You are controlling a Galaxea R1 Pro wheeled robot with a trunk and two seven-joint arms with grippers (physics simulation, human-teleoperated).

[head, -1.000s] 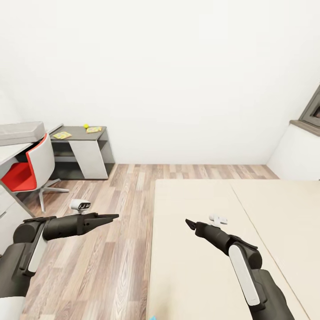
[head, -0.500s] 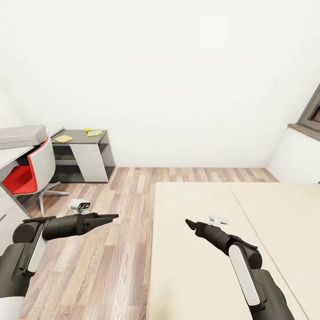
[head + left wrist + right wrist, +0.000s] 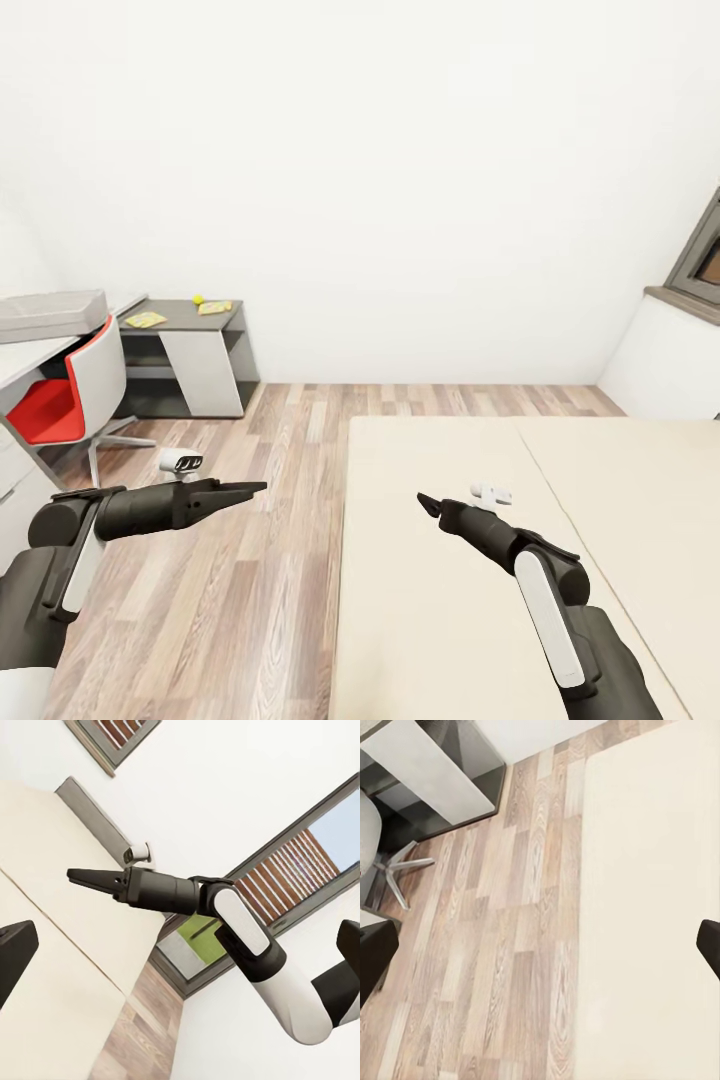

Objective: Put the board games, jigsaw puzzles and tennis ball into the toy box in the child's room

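At the far left of the head view, two jigsaw puzzles lie flat on a dark grey table, with the tennis ball between them. The light grey toy box stands on a white desk at the left edge. The cream bed spreads over the lower right; no board games show on the part in view. My left gripper hangs over the wood floor, open and holding nothing. My right gripper hovers over the bed's left side, also open and holding nothing; the left wrist view shows the right gripper from the side.
A red-and-white swivel chair stands between me and the table. Wood-plank floor runs between the bed and the desk. A grey-brown ledge under a window sits at the far right. The back wall is plain white.
The head camera has tilted up a little, so the table, chair and bed sit lower in the picture. Both arms hold the same pose.
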